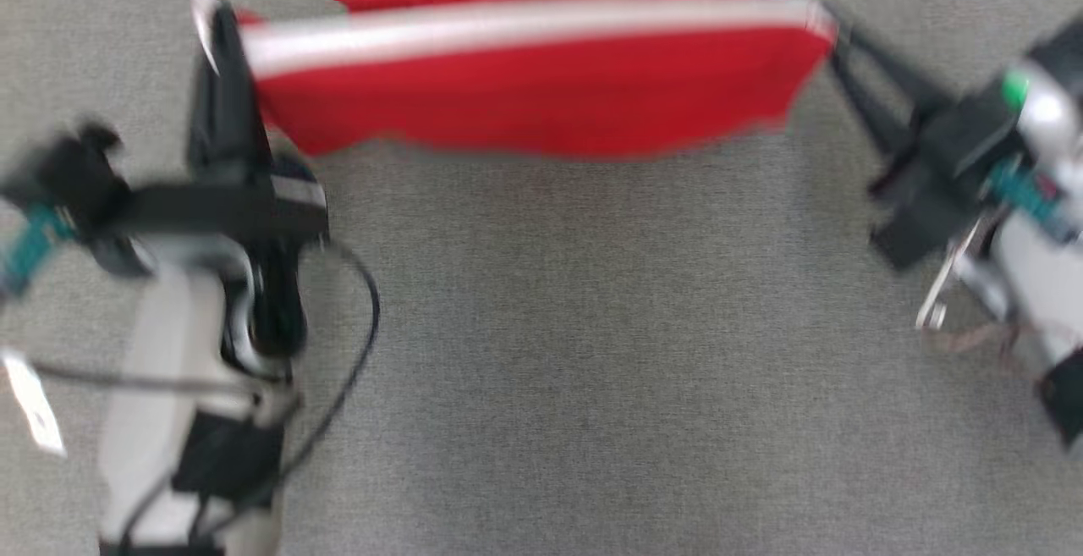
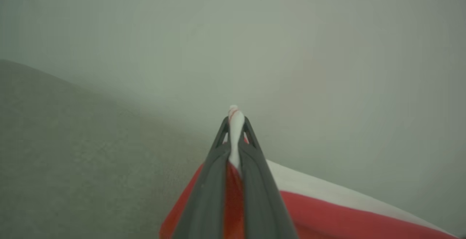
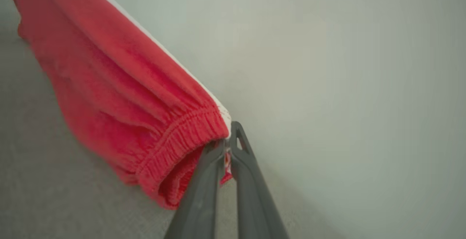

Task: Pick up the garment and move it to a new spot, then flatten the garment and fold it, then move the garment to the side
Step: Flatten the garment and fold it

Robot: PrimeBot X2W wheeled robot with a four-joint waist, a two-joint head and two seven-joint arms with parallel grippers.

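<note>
Grey surface (image 1: 592,353) lies under the stretched red garment (image 1: 541,99). Closed tight, the left gripper (image 1: 211,23) and right gripper (image 1: 833,40) each clamp one end.

Red garment (image 1: 541,90) with white stripe; stretched taut, hanging above grey surface

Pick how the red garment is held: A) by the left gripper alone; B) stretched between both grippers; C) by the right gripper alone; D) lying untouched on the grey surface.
B: the left gripper and right gripper each pinch one end of the red garment, its white-striped edge taut between them.
</note>
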